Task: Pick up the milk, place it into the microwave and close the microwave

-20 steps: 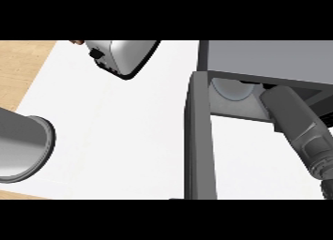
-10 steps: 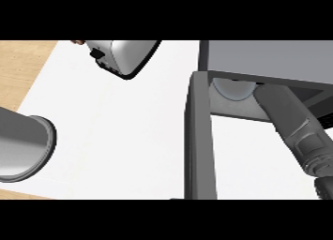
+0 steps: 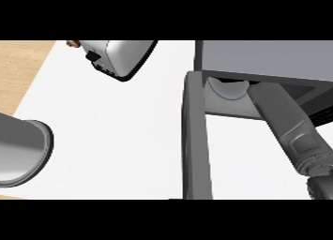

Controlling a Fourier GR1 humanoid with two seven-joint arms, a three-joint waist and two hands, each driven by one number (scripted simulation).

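Reaching into microwave [image 3: 266, 58] cavity past open door [image 3: 195, 140] was right forearm [image 3: 290, 126]; hand hidden inside, fingers' state could not be told.

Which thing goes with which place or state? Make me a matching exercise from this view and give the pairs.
Things:
1. toaster
2. microwave door
3. right forearm
4. grey canister

Places or states:
A. at the view's left edge
B. swung open, seen edge-on
C. on the white counter, near the view's top
D. extends into the microwave

Pairs: 1-C, 2-B, 3-D, 4-A
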